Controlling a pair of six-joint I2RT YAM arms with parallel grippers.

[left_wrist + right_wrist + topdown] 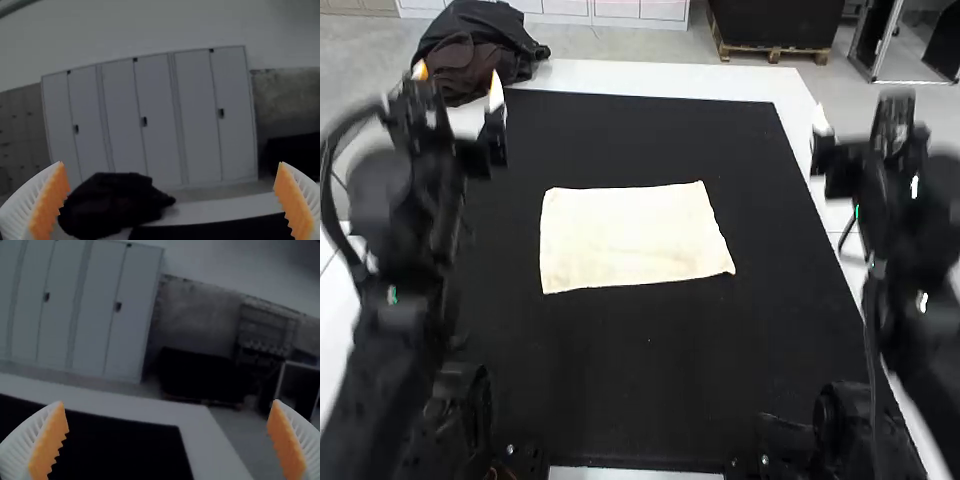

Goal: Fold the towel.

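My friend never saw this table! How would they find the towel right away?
Find the big black mat on the white table. Near the mat's middle in the high view lies the towel, a pale cream cloth with four corners. It's light and flat, while the cloth bundle at the table's far left corner is dark and bunched up.

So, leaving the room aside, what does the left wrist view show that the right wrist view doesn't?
Left wrist view: a bunched dark garment and the far left corner of the black mat.
Right wrist view: the far right corner of the mat and of the white table.
Both: parts of table and mat, and an open hand with orange pads, left and right respectively.
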